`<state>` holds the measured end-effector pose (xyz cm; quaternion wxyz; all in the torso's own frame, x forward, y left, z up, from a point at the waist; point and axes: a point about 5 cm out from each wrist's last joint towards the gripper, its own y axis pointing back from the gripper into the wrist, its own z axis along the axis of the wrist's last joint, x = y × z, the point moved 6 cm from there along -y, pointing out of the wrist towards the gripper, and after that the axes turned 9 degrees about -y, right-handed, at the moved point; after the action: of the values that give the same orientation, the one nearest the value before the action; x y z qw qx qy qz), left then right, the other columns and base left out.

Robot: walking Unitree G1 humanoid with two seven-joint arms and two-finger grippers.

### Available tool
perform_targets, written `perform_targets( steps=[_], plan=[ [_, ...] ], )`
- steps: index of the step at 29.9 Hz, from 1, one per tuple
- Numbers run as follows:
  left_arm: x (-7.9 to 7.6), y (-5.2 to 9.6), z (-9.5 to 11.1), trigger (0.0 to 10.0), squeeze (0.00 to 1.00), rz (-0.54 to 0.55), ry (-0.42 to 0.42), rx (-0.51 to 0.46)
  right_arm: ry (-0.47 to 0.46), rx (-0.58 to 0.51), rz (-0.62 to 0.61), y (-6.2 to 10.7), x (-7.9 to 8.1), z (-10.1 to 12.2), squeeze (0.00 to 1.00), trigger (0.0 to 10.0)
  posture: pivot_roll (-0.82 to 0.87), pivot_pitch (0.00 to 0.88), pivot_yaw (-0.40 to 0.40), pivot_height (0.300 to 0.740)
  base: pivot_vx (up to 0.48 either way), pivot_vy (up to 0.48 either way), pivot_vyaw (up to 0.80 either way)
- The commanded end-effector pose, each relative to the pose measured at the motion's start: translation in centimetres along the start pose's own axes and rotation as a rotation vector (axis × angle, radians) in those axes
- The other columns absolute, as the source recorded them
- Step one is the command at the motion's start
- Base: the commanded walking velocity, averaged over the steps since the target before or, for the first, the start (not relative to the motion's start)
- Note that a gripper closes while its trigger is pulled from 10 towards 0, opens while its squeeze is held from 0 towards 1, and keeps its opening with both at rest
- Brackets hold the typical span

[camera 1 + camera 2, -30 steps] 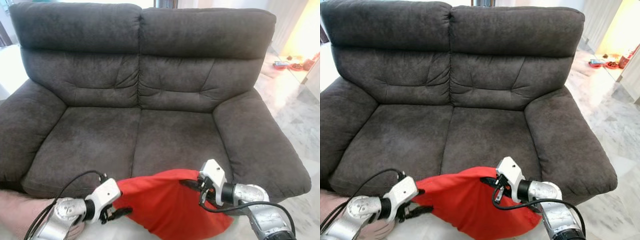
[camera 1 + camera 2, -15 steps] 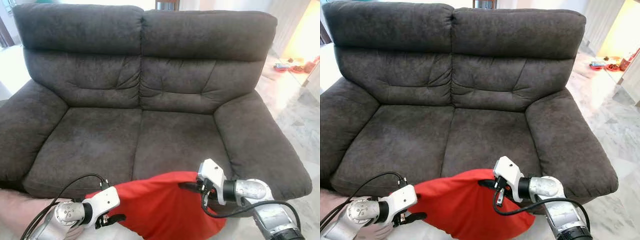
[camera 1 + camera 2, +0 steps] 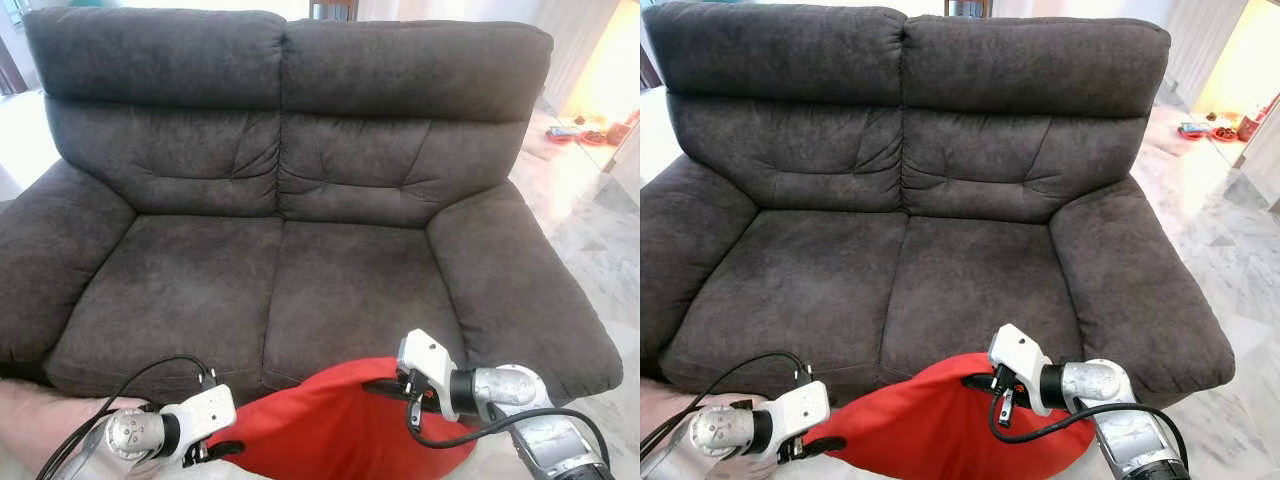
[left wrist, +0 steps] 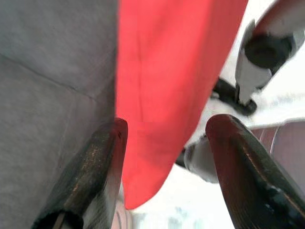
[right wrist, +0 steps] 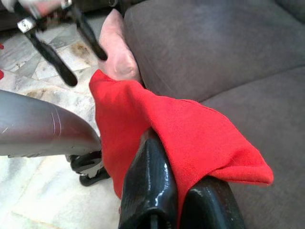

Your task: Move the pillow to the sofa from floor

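The red pillow (image 3: 340,430) hangs in front of the seat edge of the dark grey sofa (image 3: 280,280), low in the eye views. My right gripper (image 3: 385,385) is shut on the pillow's upper right corner; in the right wrist view its black fingers (image 5: 152,191) pinch the red fabric (image 5: 190,129). By the pillow's lower left edge my left gripper (image 3: 215,452) is open. In the left wrist view its fingers (image 4: 95,176) stand wide apart, with the pillow (image 4: 167,71) hanging beyond them against the sofa front.
A pale pink cushion-like thing (image 3: 40,420) lies on the floor at the sofa's left front corner. Marble floor (image 3: 600,220) runs along the sofa's right side, with small objects (image 3: 585,125) far back there. Both sofa seats are bare.
The pillow and both grippers have shifted slightly in front of the sofa. My left gripper has moved further left along the pillow's edge. The right gripper keeps its hold.
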<state>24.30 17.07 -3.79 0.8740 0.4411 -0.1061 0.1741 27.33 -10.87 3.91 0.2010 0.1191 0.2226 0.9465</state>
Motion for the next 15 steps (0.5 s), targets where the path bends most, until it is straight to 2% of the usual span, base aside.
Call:
perform_targets(
  steps=[1, 4, 9, 15],
  plan=[
    [-0.8, -0.3, -1.1, 10.0, 0.00, -0.020, -0.017, 0.040, 0.091, -0.105, 0.012, 0.4, 0.1, 3.7, 0.00, 0.0, 0.11, 0.007, -0.060, 0.726, 0.000, 0.000, 0.00],
    [-1.3, -1.1, -2.2, 10.0, 0.00, 0.003, 0.005, 0.069, 0.100, -0.109, 0.021, 0.4, 0.2, 3.9, 0.00, 0.0, 0.11, 0.008, -0.060, 0.726, 0.000, 0.000, 0.00],
    [-2.1, -2.0, -4.5, 10.0, 0.00, 0.047, -0.024, 0.175, 0.117, -0.122, 0.041, 0.6, 0.7, 4.6, 0.00, 0.0, 0.11, 0.008, -0.060, 0.726, 0.000, 0.000, 0.00],
    [-1.6, -2.3, -5.0, 10.0, 0.00, 0.134, -0.075, 0.210, 0.122, -0.113, 0.044, 0.7, 0.8, 4.5, 0.00, 0.0, 0.11, 0.008, -0.063, 0.726, 0.000, 0.000, 0.00]
  ],
)
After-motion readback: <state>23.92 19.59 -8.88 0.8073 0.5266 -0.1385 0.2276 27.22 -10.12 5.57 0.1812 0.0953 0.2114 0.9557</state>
